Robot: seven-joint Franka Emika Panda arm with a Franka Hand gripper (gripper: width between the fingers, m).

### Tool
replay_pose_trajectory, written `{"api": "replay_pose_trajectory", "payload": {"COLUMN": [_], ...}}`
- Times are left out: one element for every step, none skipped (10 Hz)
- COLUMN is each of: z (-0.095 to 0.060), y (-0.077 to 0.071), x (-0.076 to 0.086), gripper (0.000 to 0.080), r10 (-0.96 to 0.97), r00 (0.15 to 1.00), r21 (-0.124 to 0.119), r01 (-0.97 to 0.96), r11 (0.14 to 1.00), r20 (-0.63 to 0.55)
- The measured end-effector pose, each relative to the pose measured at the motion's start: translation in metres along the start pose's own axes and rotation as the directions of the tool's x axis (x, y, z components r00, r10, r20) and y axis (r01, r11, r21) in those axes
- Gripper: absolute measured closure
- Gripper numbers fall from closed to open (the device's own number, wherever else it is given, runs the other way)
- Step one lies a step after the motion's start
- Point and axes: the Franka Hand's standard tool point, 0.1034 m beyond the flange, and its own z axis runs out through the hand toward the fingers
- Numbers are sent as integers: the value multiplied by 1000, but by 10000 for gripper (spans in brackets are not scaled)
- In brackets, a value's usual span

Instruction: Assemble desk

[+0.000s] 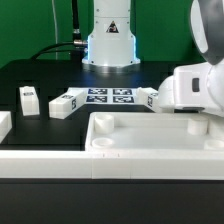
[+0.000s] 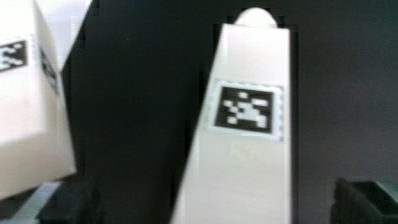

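Jaws stand spread and hold nothing; the gripper [image 2: 205, 203] straddles a white leg [image 2: 249, 120] that appears to lie on the black table [image 2: 143, 60]; its dark fingertips [image 2: 365, 195] show on either side of the leg's near end with a gap to each, so nothing is clamped yet. The leg runs lengthwise down the wrist view with its tag facing the camera, which I take as the reason for the straddle; the pads would close on the two plain long sides. A second leg [image 2: 25, 90] lies just beside it but apart, near enough that a finger might nudge it. In the exterior view the arm [image 1: 195, 85] hangs low at the exterior view's right, behind the tabletop [image 1: 150, 145]; the tabletop sits in front, rim up, with no leg fitted. By the marker board [image 1: 110, 97] rest two toppled legs [image 1: 63, 104]. I judge this the reach for a first leg.
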Motion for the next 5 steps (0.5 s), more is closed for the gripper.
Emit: {"api": "replay_pose_trajectory", "payload": {"z": [1,2,2,2,2], "y": [-3,-4,-5,-5,-5], "x": [2,3,3,3,3], "gripper": [151,177,177,351,351], "r10": [-2,-4,-5,-6,-6], "r00": [1000,1000,1000,1000,1000], "r21": [-2,-3,-5,-5,-5], "r01": [2,4,5,6,6], "r11": [1000,1000,1000,1000,1000], "r20": [-6,-14,-13,-14,-14]}}
